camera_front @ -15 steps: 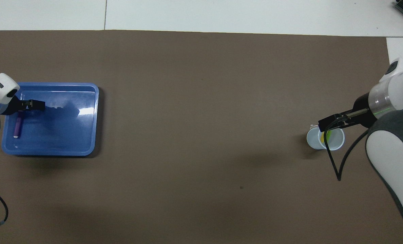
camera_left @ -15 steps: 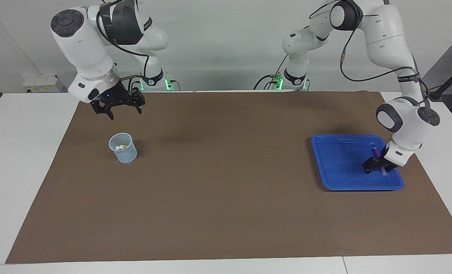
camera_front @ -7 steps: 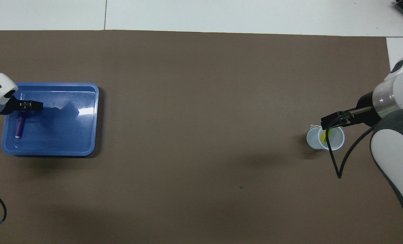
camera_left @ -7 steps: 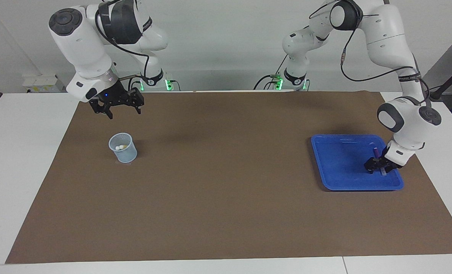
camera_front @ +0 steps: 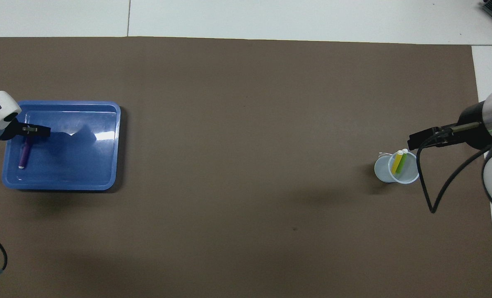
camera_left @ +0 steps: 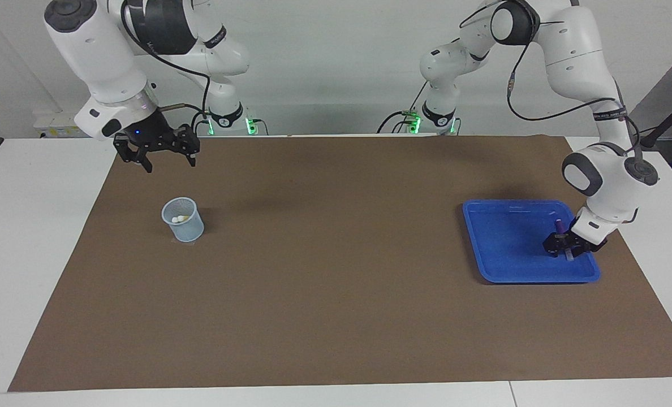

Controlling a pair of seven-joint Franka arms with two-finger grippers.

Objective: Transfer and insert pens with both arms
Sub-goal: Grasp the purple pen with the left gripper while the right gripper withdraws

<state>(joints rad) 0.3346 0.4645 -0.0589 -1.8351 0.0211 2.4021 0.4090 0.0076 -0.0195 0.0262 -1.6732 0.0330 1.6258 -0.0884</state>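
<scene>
The purple pen [camera_left: 558,225] lies in the blue tray [camera_left: 531,278] at the left arm's end of the table, its pale cap end pointing away from the robots. It also shows in the overhead view [camera_front: 23,154]. My left gripper [camera_left: 565,249] is low in the tray, open, with its fingers on either side of the pen. The yellow pen [camera_front: 396,162] and the green pen [camera_front: 401,162] stand in a clear cup [camera_left: 182,220], caps up. My right gripper [camera_left: 168,165] is open and empty, raised over the mat beside the cup, on the cup's robot side.
A brown mat [camera_left: 336,294] covers most of the white table. The tray [camera_front: 63,186] holds nothing else. The cup [camera_front: 382,170] stands alone at the right arm's end. A black cable [camera_front: 426,186] hangs from the right wrist.
My right gripper has risen and drawn back from over the cup, uncovering the two pens in it. My left gripper has started closing on the purple pen.
</scene>
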